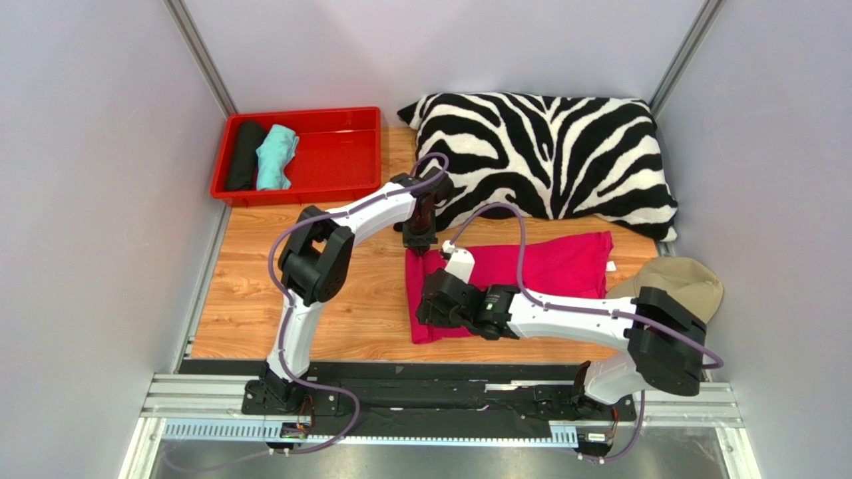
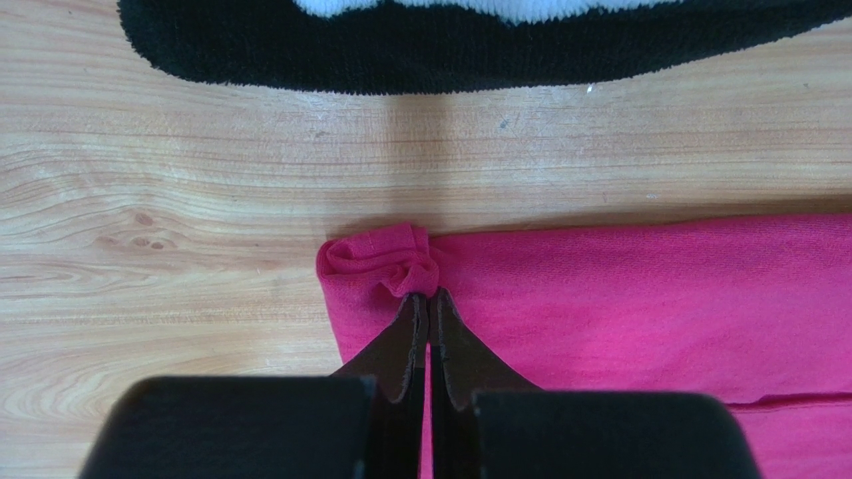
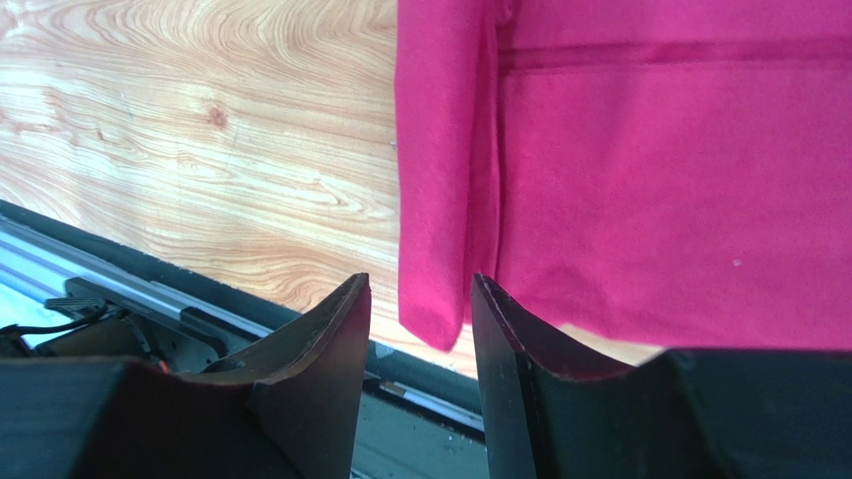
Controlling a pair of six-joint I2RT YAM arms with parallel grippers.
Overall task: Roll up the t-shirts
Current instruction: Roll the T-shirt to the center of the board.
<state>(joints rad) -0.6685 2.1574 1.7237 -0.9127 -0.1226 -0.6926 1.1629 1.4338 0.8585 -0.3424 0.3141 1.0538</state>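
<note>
A magenta-pink t-shirt lies folded flat on the wooden table. My left gripper is at its far left corner. In the left wrist view this gripper is shut, with a small bunched fold of the t-shirt pinched at its tips. My right gripper is at the shirt's near left corner. In the right wrist view it stands open, and the corner of the t-shirt lies loose between its fingertips. A black roll and a teal roll lie in the red tray.
The red tray stands at the back left. A zebra-striped pillow lies just behind the shirt, its dark edge close to my left gripper. A beige cap sits at the right. The table's near edge and rail run under my right gripper.
</note>
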